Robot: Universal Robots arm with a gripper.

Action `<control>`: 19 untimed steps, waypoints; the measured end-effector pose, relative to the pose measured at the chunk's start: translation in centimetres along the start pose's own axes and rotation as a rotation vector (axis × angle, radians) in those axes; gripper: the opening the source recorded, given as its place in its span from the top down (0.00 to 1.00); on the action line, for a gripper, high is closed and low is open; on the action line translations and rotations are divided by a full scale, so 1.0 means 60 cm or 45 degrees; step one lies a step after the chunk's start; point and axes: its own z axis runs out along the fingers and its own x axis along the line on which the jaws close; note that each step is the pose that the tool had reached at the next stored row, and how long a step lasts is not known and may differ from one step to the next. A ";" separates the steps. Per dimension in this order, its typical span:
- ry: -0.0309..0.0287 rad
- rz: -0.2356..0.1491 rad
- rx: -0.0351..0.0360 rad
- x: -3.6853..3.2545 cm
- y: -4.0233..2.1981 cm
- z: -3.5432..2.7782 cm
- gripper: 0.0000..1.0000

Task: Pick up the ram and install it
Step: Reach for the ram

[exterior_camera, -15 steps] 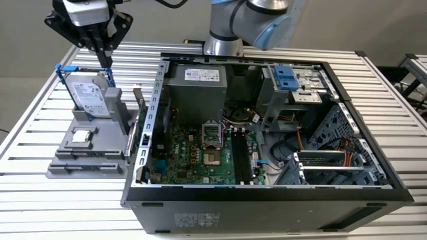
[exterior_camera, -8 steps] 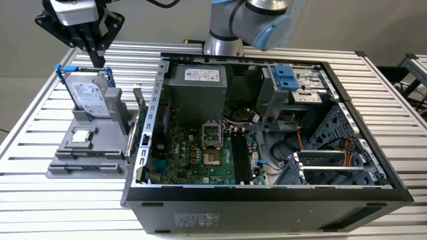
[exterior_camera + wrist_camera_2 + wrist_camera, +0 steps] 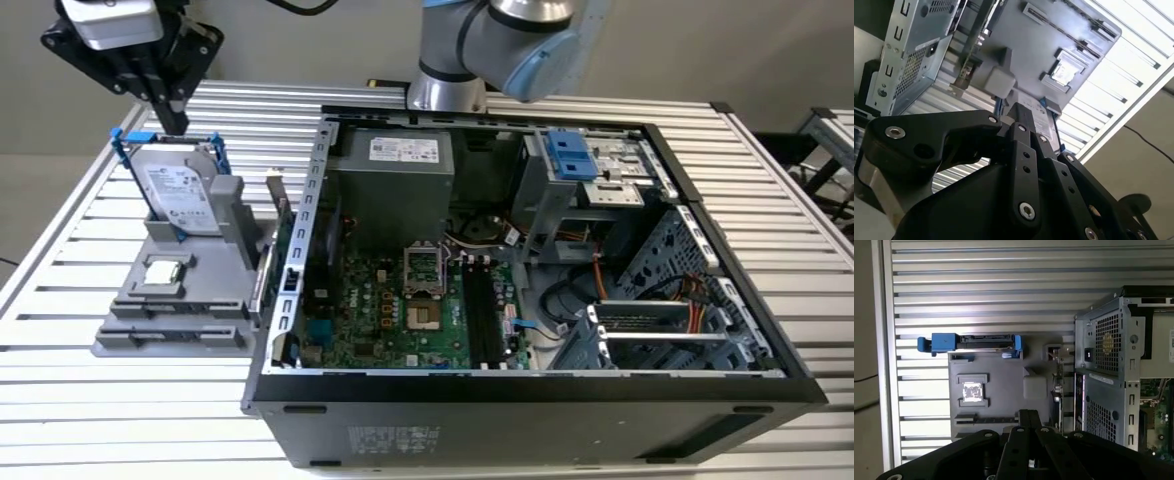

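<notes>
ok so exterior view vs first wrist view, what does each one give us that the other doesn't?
Exterior view: the inside of the open computer case, with the motherboard and black memory slots, plus the arm.
First wrist view: the outer face of the case's back panel, with its vent grille and power socket.
Both: the gripper above the hard drive, the gray holder, the expansion card standing in it beside the case, the chip and the slatted table.
</notes>
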 end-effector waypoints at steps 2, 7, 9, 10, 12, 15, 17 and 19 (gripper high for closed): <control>0.0001 -0.001 0.0000 0.007 0.000 0.000 1.00; 0.0002 -0.002 0.0000 0.026 -0.001 0.000 1.00; 0.0004 -0.003 0.0001 0.034 -0.001 -0.001 1.00; 0.0004 -0.003 0.0001 0.037 -0.001 -0.001 1.00; 0.0005 -0.004 0.0000 0.045 -0.002 -0.001 1.00; 0.0008 -0.005 0.0000 0.054 -0.002 -0.001 1.00; 0.0012 -0.006 -0.0001 0.059 -0.002 -0.001 1.00; 0.0011 -0.006 -0.0001 0.059 -0.002 -0.001 1.00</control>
